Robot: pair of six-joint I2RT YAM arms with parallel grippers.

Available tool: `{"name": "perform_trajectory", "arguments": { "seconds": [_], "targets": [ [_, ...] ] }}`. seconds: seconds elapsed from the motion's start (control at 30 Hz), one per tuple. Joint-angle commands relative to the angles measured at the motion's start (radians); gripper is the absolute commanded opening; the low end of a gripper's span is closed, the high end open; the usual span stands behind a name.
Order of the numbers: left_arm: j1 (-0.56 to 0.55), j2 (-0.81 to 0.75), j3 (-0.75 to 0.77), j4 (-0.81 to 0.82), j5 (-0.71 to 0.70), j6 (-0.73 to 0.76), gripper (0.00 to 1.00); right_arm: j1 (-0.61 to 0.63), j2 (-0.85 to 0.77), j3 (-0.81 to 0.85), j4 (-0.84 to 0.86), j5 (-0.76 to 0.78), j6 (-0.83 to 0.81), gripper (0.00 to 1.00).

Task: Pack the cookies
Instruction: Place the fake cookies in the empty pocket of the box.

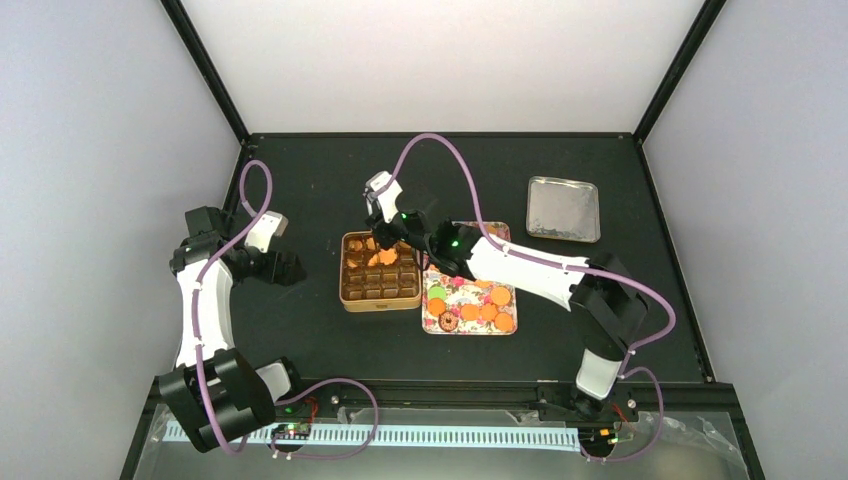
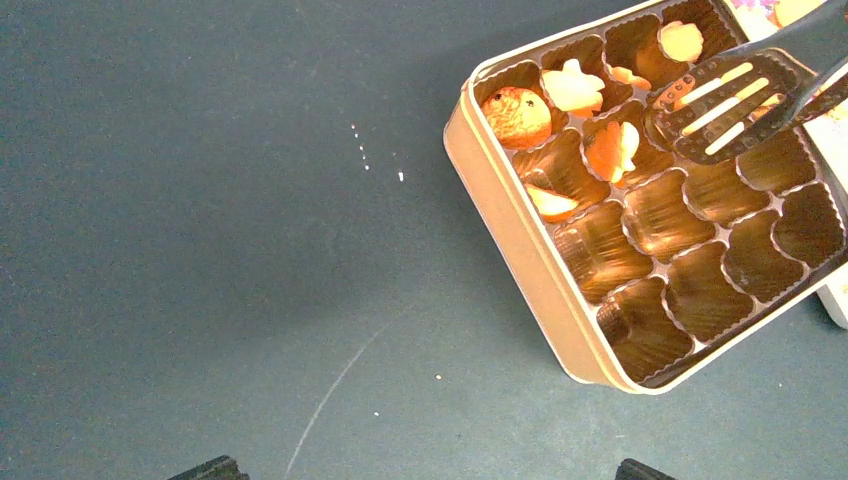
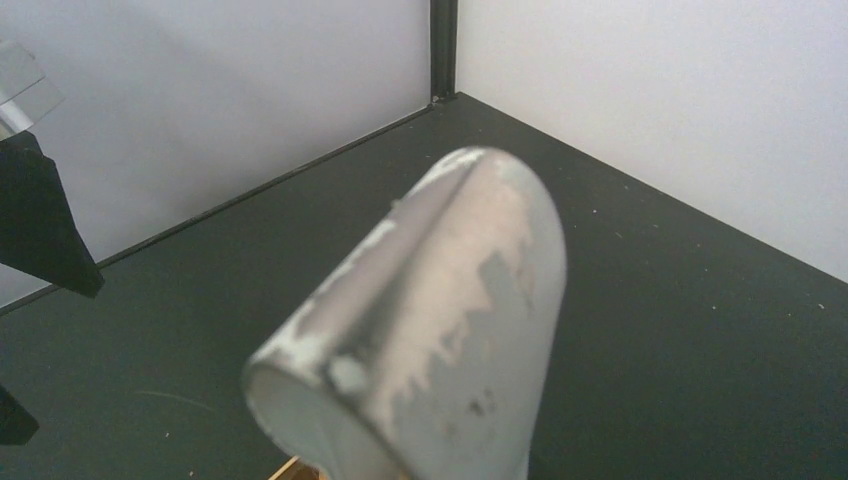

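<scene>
A square gold tin (image 1: 346, 299) of brown paper cups holds several orange cookies (image 1: 378, 255) in its far rows; the left wrist view shows them (image 2: 517, 115) in the cups. More cookies (image 1: 486, 312) lie on the patterned lid (image 1: 455, 293) to the tin's right. My right gripper (image 1: 392, 228) is shut on a spatula's white handle (image 3: 430, 330), and its black slotted head (image 2: 715, 105) hangs over the tin's far cups. My left gripper (image 1: 290, 270) is open and holds nothing, left of the tin, above bare mat (image 2: 428, 470).
A silver tray (image 1: 563, 208) lies at the back right of the black mat. Crumbs and a pale scratch (image 2: 335, 390) mark the mat left of the tin (image 2: 520, 250). White walls close the workspace at the back and on both sides.
</scene>
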Motion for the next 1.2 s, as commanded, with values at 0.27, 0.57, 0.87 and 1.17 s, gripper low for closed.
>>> {"name": "perform_trajectory", "arguments": {
  "seconds": [0.27,0.57,0.87,1.17],
  "targets": [
    [-0.003,-0.012,0.017,-0.018,-0.002,0.026,0.99,0.0,0.019,0.043,0.017,0.014,-0.028,0.36],
    [-0.003,-0.019,0.019,-0.025,-0.003,0.032,0.99,0.0,-0.013,0.032,0.019,0.01,-0.025,0.33],
    [-0.002,-0.014,0.015,-0.029,-0.017,0.04,0.99,0.002,-0.046,-0.021,0.028,-0.075,-0.051,0.26],
    [-0.003,-0.014,0.025,-0.033,-0.022,0.04,0.99,0.001,-0.002,0.021,0.004,-0.098,-0.075,0.27]
  ]
}}
